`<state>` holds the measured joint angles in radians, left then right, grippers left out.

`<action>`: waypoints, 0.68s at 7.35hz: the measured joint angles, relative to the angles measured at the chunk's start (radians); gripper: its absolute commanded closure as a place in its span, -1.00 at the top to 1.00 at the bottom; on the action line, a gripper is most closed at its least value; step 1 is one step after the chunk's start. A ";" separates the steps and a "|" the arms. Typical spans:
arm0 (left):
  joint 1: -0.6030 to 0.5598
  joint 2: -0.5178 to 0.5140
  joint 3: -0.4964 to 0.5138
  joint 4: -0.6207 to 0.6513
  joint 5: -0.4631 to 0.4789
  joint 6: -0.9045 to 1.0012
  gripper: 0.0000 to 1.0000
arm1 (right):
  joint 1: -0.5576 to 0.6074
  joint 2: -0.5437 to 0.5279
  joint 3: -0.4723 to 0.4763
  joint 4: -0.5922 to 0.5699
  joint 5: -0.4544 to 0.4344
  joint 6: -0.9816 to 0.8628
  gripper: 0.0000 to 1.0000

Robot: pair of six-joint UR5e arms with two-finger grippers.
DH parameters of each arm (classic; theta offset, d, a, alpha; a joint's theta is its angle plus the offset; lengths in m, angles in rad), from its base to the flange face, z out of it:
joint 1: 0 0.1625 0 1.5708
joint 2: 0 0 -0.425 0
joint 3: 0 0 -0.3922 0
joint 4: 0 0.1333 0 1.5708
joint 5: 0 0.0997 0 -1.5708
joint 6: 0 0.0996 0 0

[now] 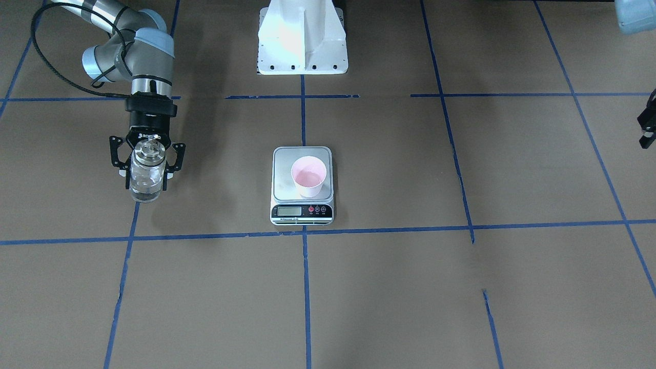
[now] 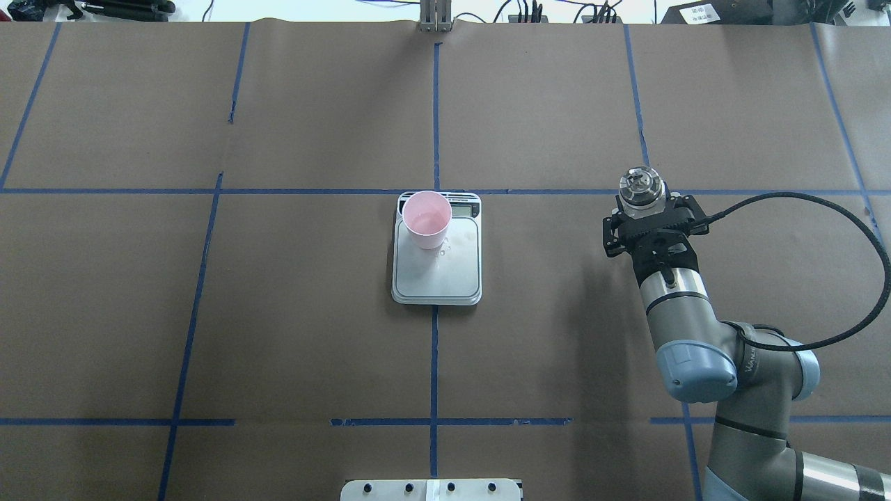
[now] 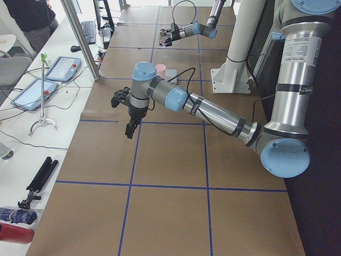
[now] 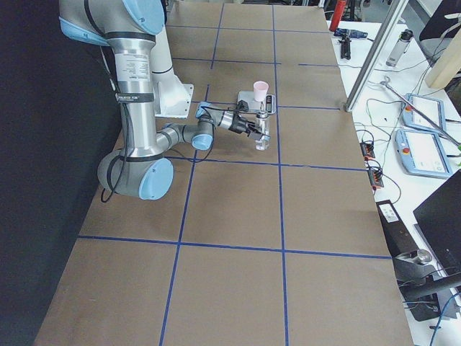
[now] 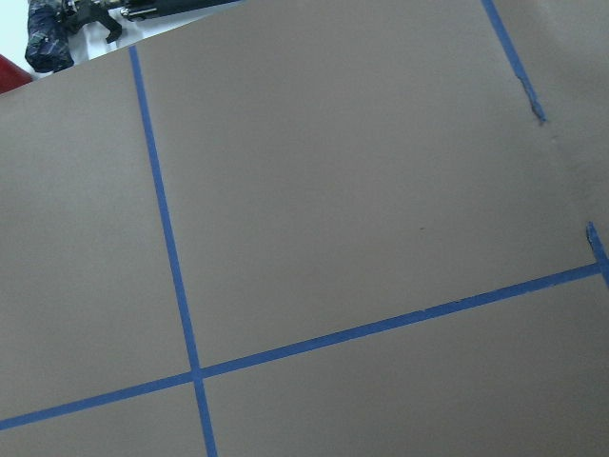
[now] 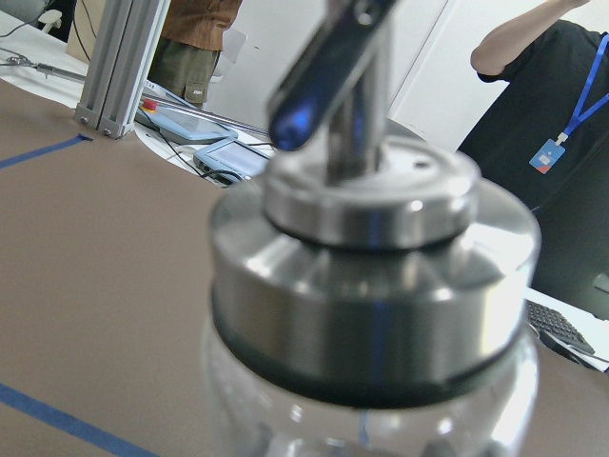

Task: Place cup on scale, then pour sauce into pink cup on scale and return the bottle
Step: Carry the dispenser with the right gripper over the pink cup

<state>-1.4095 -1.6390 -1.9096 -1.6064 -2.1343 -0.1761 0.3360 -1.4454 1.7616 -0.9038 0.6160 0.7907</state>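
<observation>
Frontally, clear sauce (image 1: 145,188) shows in the bottle (image 1: 147,171) the right gripper (image 1: 147,177) clasps; overhead shows only its cap (image 2: 641,184); left gripper (image 1: 647,125) unreadable.

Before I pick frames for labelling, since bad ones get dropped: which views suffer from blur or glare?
Right wrist view: the bottle sits so close that it fills the frame and its cap looks soft. Front-facing view: the white robot base is washed out by glare. Left wrist view: evenly lit, sharp enough.
</observation>
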 measured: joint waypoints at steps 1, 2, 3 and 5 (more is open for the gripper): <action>-0.047 0.010 0.038 -0.003 -0.002 0.050 1.00 | -0.001 0.022 0.038 -0.098 -0.001 -0.025 -1.00; -0.090 0.015 0.073 -0.004 -0.004 0.087 1.00 | -0.002 0.059 0.078 -0.229 -0.002 -0.035 -1.00; -0.127 0.022 0.099 -0.005 -0.009 0.119 1.00 | -0.003 0.106 0.105 -0.366 -0.002 -0.038 -1.00; -0.169 0.038 0.141 -0.006 -0.046 0.178 1.00 | -0.006 0.181 0.122 -0.571 -0.012 -0.039 -1.00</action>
<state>-1.5785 -1.6013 -1.7689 -1.6120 -2.1800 0.0022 0.3305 -1.2642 1.8833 -1.4751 0.6045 0.7518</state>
